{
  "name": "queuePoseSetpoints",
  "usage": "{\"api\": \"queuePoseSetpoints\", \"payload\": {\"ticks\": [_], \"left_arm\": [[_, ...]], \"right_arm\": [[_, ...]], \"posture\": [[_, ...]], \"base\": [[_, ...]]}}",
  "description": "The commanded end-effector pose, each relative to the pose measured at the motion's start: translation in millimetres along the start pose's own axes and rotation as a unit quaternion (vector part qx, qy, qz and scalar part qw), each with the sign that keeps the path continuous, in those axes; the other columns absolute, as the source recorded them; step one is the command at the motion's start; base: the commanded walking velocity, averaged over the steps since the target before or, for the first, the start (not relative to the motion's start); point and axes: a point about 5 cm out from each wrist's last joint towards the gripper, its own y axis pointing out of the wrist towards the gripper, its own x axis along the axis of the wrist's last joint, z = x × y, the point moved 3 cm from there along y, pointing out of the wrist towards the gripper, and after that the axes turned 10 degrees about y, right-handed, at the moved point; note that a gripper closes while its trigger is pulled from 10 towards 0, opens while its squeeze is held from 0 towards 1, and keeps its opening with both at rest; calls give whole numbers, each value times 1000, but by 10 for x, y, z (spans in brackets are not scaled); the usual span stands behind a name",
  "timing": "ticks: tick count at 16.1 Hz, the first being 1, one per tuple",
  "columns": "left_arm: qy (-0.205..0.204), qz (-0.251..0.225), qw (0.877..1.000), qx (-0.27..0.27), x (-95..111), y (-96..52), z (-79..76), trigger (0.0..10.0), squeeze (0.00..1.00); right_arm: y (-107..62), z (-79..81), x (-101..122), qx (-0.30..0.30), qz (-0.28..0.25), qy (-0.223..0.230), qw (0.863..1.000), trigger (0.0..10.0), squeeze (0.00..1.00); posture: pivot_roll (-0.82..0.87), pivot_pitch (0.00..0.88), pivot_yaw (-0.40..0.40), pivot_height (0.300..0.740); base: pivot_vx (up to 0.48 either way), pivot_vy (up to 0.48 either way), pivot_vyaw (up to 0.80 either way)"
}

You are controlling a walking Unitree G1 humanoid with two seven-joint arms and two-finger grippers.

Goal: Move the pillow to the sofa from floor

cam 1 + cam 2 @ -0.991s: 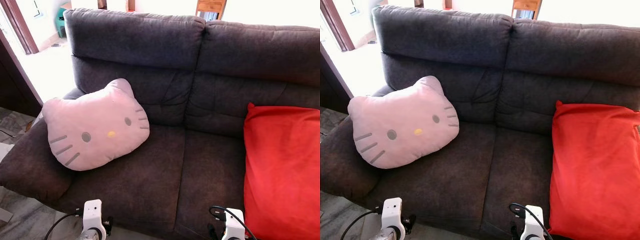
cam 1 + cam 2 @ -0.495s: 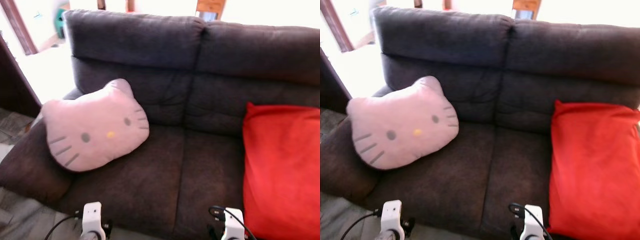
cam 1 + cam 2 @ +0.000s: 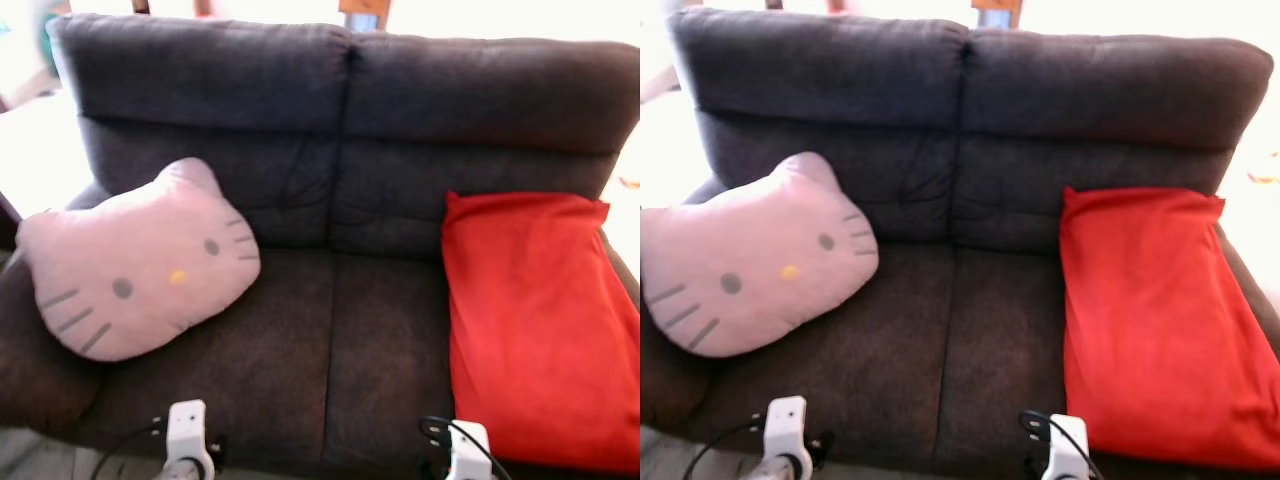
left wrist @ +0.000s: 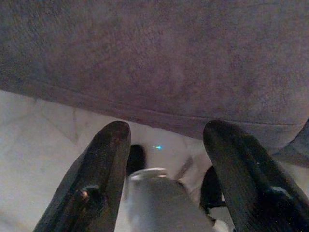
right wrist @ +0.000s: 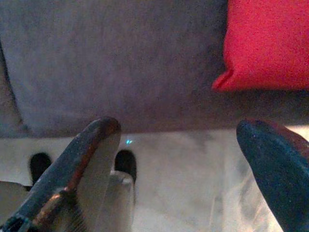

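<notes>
A pink cat-face pillow (image 3: 135,262) leans on the left seat of the dark grey sofa (image 3: 330,330), against its left armrest. A red pillow (image 3: 535,320) lies on the right seat, propped against the backrest. Both arms hang low in front of the sofa, their white wrist parts (image 3: 187,428) (image 3: 465,445) at the bottom edge of the head views. My left gripper (image 4: 166,133) is open over the pale floor just below the sofa's front edge, holding nothing. My right gripper (image 5: 181,128) is open too, near the sofa front with the red pillow's corner (image 5: 263,46) beyond it.
Pale tiled floor (image 4: 43,130) lies in front of the sofa. Bright floor shows past the sofa's left end (image 3: 35,140). A wooden piece of furniture (image 3: 362,12) stands behind the backrest.
The whole picture has shifted left, so the camera has turned right; both pillows and the sofa stay where they were. The arms keep their low place.
</notes>
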Motion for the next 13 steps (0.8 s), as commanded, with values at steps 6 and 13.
{"api": "queuePoseSetpoints", "payload": {"ticks": [6,13], "left_arm": [[7,2,1000,4,-31,-10,35,10000,0],[8,-3,1000,0,-19,-10,21,10000,0]], "right_arm": [[2,23,-5,4,2,3,1000,10000,0],[0,8,-14,-1,3,2,1000,10000,0]], "posture": [[136,83,-58,740],[136,87,-58,740]], "base": [[0,-471,-206],[0,-480,0]]}}
